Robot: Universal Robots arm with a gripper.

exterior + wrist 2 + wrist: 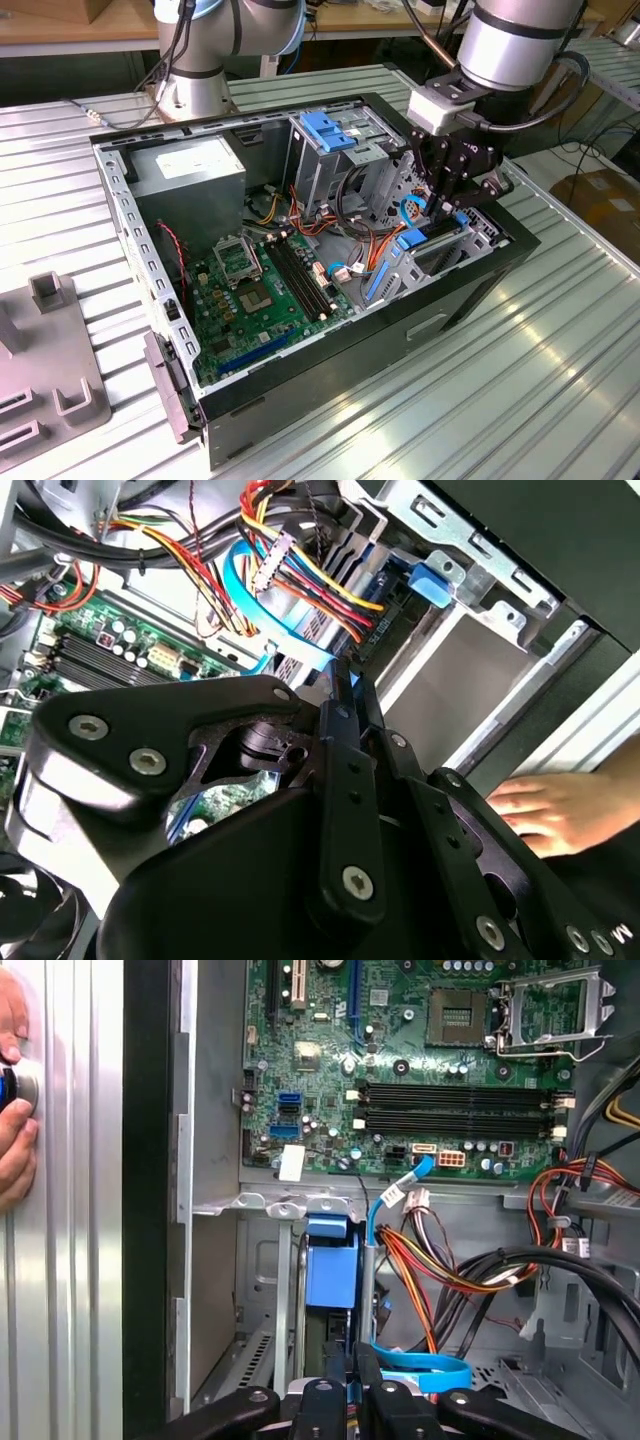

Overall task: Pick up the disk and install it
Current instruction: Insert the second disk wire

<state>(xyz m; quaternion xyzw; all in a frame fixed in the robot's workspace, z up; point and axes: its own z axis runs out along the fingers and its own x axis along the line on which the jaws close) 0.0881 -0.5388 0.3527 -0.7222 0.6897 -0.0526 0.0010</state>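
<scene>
The disk [330, 1268] stands edge-on in the drive bay at the front corner of the open computer case [470, 300]. Its bright blue rail faces up, and it shows as a blue block [412, 240] in the exterior view. My gripper [355, 1360] hangs just above the bay beside that rail. In both wrist views its black fingers [350, 705] are nearly closed, most likely with something thin clamped between them. From the exterior view, the gripper [438, 215] reaches down into the case from the right arm. Whether the fingertips touch the disk is hidden.
A blue plastic bracket [330, 130] tops the grey drive cage further back. Bundled coloured cables [440, 1270] and a light blue flat cable [420, 1370] crowd the bay. The green motherboard [260, 290] fills the case floor. A person's hand [12, 1110] rests outside the case on the ribbed metal table [540, 380].
</scene>
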